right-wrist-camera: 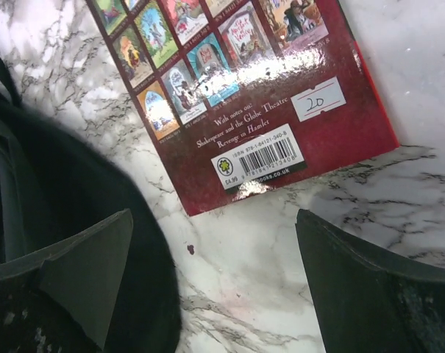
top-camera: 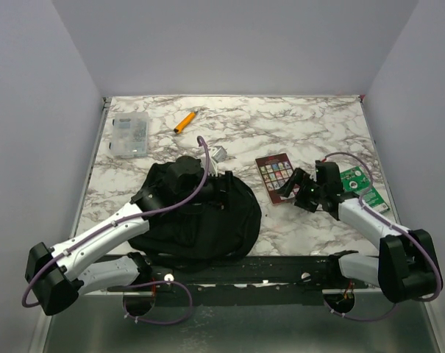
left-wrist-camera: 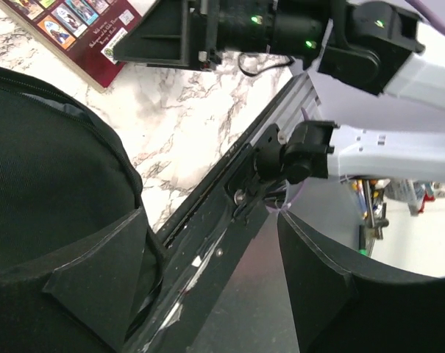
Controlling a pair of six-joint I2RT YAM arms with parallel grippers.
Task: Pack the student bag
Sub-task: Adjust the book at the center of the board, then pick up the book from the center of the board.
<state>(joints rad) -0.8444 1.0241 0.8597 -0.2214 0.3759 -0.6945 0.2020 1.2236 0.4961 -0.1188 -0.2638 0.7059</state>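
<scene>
The student bag (top-camera: 200, 213) is a large black fabric backpack lying flat at the near left-centre of the marble table. My left gripper (top-camera: 221, 185) hovers over the bag's upper right part with its jaws open and nothing between them. In the left wrist view the left gripper (left-wrist-camera: 207, 287) has one finger over the bag's edge (left-wrist-camera: 45, 169). A dark red book (top-camera: 276, 175) lies face down to the right of the bag. My right gripper (top-camera: 285, 193) is open just short of the book's near edge; the right wrist view shows the book (right-wrist-camera: 237, 81), the bag (right-wrist-camera: 60, 191) and the open right gripper (right-wrist-camera: 215, 272).
A clear plastic box (top-camera: 129, 135) and an orange pen (top-camera: 184, 121) lie at the far left. A green pack (top-camera: 358, 184) lies at the right by my right arm. A small white item (top-camera: 218, 156) sits behind the bag. A black rail (left-wrist-camera: 229, 220) runs along the near edge.
</scene>
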